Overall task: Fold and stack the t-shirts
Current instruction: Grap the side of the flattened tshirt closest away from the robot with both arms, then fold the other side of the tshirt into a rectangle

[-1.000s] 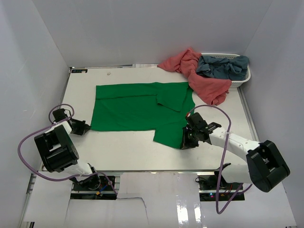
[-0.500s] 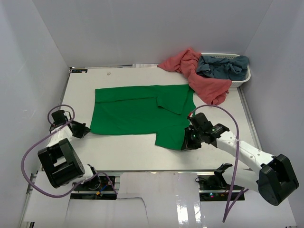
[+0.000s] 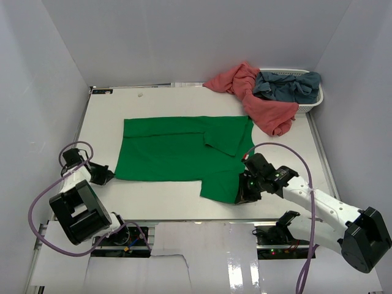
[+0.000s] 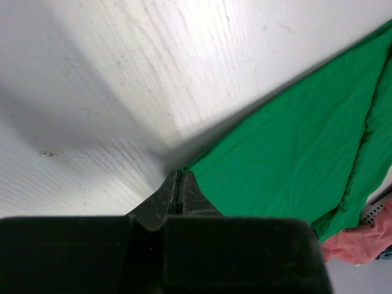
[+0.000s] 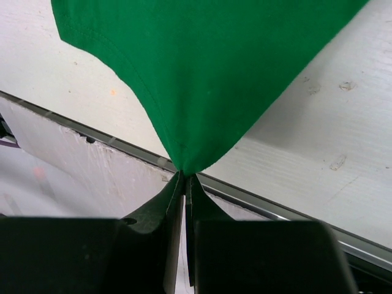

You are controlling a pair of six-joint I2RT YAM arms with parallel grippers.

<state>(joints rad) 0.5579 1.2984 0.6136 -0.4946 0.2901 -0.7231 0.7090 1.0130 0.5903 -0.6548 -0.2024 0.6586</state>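
The green t-shirt (image 3: 177, 150) lies spread on the white table, one sleeve folded over near its right end. My left gripper (image 3: 105, 176) is shut on the shirt's near left corner (image 4: 202, 168) at the table's left edge. My right gripper (image 3: 242, 195) is shut on the shirt's near right corner (image 5: 190, 160), lifted slightly near the front edge. The salmon-pink t-shirt (image 3: 254, 98) is heaped at the back right, draped half out of the basket. The grey-blue t-shirt (image 3: 288, 84) lies crumpled in the basket.
A white slatted basket (image 3: 315, 98) stands at the back right corner. Grey walls enclose the table on three sides. The table's metal front rail (image 5: 294, 217) runs just beneath my right gripper.
Both grippers have pulled the green shirt toward the near edge. The right gripper moved nearer and the left gripper moved nearer, stretching the hem flatter.
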